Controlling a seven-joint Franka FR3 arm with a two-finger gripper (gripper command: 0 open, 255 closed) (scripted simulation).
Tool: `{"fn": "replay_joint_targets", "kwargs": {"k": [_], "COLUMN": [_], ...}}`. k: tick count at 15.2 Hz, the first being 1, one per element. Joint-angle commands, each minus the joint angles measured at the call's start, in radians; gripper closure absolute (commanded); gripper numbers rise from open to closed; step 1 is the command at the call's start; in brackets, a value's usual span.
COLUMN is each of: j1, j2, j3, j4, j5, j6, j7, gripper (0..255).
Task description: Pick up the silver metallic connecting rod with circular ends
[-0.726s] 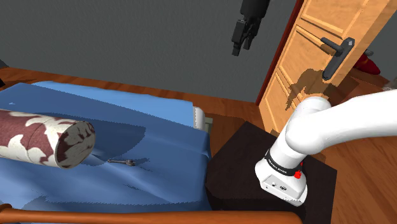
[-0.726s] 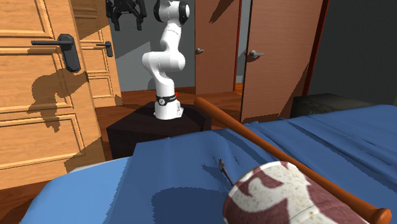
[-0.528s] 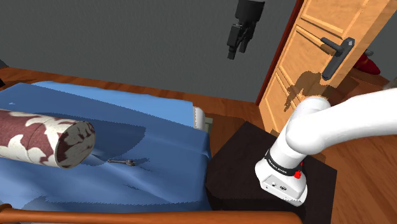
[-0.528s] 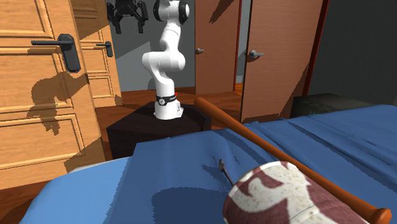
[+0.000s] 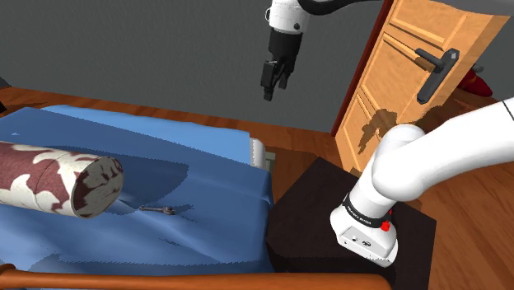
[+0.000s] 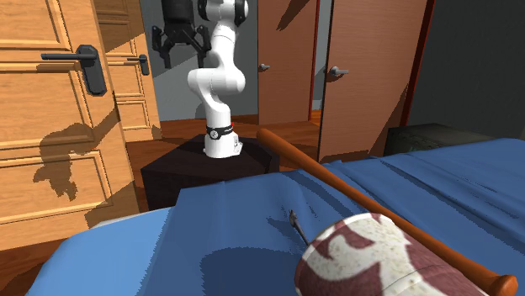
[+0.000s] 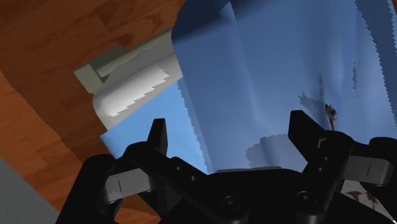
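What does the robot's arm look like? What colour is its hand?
The arm is smooth, round and white, with dark joints. A black band with small red marks circles its base. The end effector is all black, with two chunky fingers.

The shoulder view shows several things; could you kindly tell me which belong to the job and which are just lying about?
Job: small metal rod on the blue cover; open pincer, high above it.
Lying about: patterned bolster; wooden door; dark stand.
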Motion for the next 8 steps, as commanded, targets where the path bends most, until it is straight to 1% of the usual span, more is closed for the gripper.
{"fn": "replay_joint_targets", "kwargs": {"k": [1, 8], "j1": [0.013, 0.055], "j2": [0.04, 0.228], "j3": [0.021, 0.104], "j4": [-0.014, -0.013], "j5": [0.009, 0.028], "j6": [0.055, 0.243], "j7": [0.005, 0.038], "gripper": [0, 0]}}
